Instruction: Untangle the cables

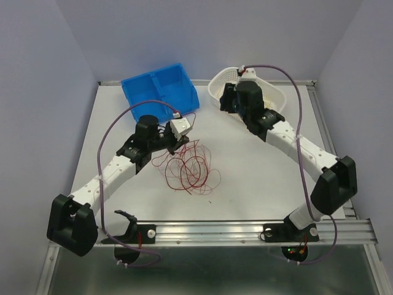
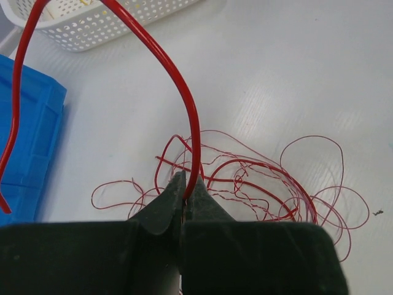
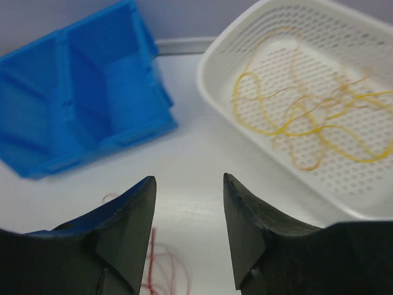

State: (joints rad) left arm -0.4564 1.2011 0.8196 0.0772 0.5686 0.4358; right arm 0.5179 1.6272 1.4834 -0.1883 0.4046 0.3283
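Observation:
A loose tangle of dark red cables point(image 1: 189, 169) lies mid-table and also shows in the left wrist view point(image 2: 264, 181). My left gripper point(image 2: 187, 184) is shut on one red cable point(image 2: 175, 80), which arches up out of its fingertips above the pile. It sits at the pile's upper left in the top view point(image 1: 182, 140). Yellow-orange cables point(image 3: 307, 120) lie inside the white basket point(image 3: 212, 74). My right gripper point(image 3: 189, 179) is open and empty, hovering near the basket point(image 1: 226, 99).
A blue two-compartment bin point(image 1: 158, 91) stands at the back left, tilted, and shows in the right wrist view point(image 3: 80, 92). The white perforated basket point(image 1: 273, 98) stands at the back right. A metal rail point(image 1: 245, 230) runs along the near edge.

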